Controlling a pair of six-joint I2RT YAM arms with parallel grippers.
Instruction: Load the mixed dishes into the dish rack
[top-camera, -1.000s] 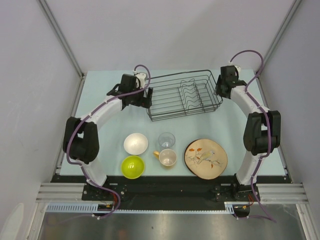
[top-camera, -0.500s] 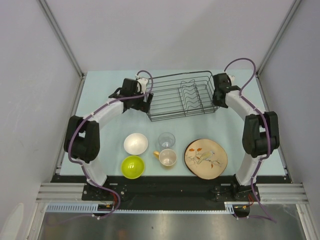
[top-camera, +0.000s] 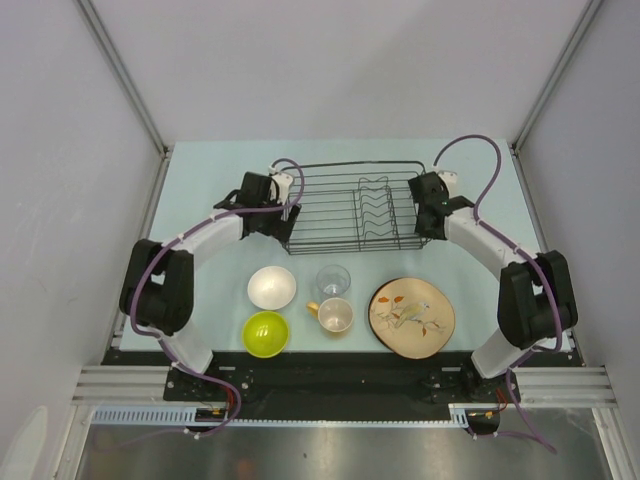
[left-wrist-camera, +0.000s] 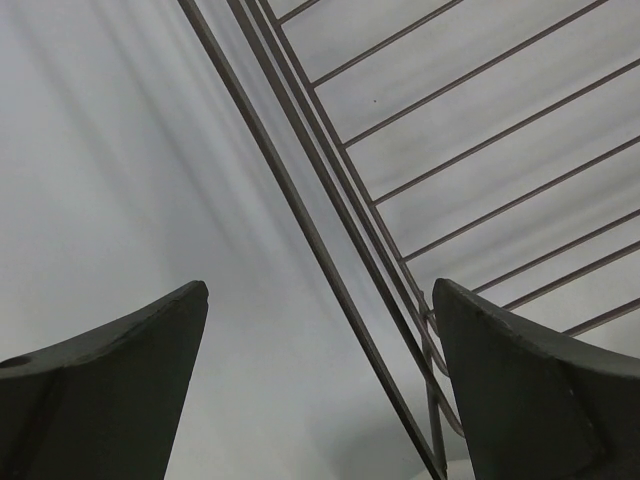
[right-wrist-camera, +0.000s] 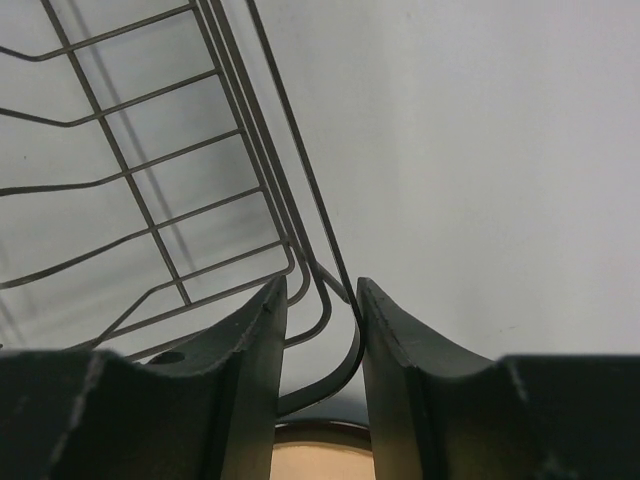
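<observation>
The dish rack (top-camera: 350, 205), a black wire basket, stands at the back of the table. My left gripper (top-camera: 283, 212) is at its left end, open, with its fingers wide on either side of the rim wires (left-wrist-camera: 331, 270). My right gripper (top-camera: 428, 215) is at the right end, its jaws narrowed onto the rack's corner wires (right-wrist-camera: 350, 361). In front lie a white bowl (top-camera: 271, 287), a lime-green bowl (top-camera: 266, 333), a clear glass (top-camera: 333, 279), a handled mug (top-camera: 335, 315) and a tan leaf-pattern plate (top-camera: 412, 316).
White walls with metal posts close in the table on the left, right and back. A tan plate edge (right-wrist-camera: 320, 455) shows below my right fingers. The arm bases sit on the black rail at the near edge.
The rack has swung square and slid nearer the dishes. Both arms came along with it, and the right jaws narrowed onto its corner. The left jaws stayed wide.
</observation>
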